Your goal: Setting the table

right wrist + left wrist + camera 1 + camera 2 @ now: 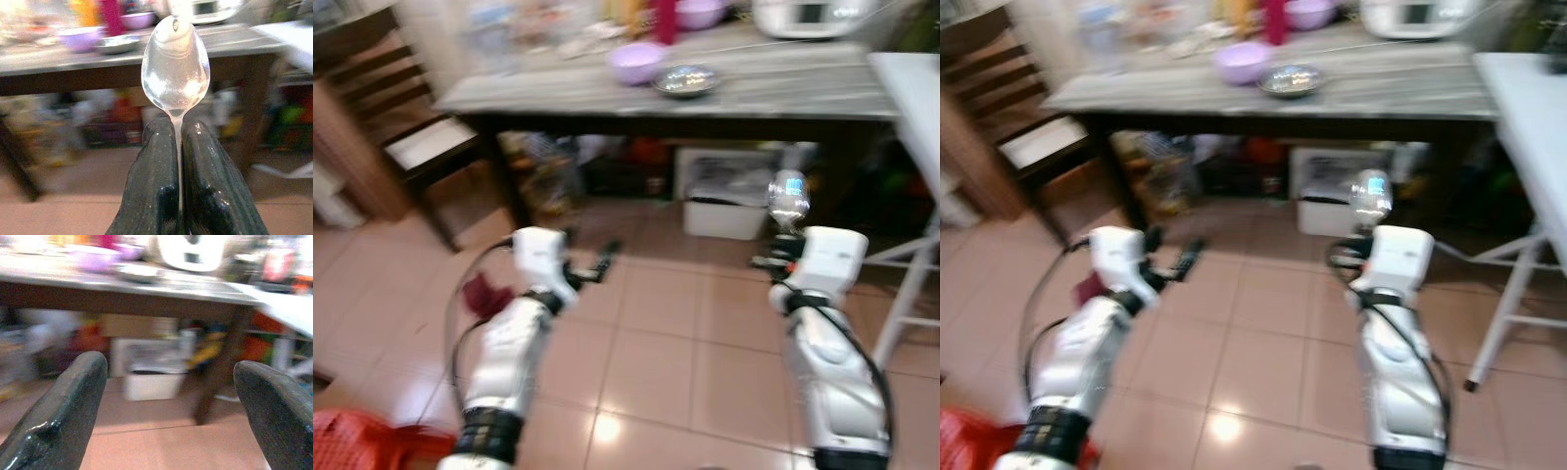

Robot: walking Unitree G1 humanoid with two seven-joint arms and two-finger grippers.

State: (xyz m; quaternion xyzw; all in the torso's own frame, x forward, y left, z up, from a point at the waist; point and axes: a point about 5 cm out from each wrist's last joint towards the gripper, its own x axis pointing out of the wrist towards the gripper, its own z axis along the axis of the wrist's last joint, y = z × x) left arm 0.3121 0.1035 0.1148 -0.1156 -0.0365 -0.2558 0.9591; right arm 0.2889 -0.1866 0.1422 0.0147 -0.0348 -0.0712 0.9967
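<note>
Spoon (175, 63), pinched by its thin handle in the closed right gripper (178, 147), stands bowl-up well short of the table (783, 93), so it could twist or slip while walking; the left gripper (168, 396) is open and empty.

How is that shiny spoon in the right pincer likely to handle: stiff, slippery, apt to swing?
The spoon looks like polished metal, so probably stiff and light. Its glossy handle, pinched between the right pincer's fingers, may well slip. The bowl stands above the grip, so it might pivot if jolted.
</note>
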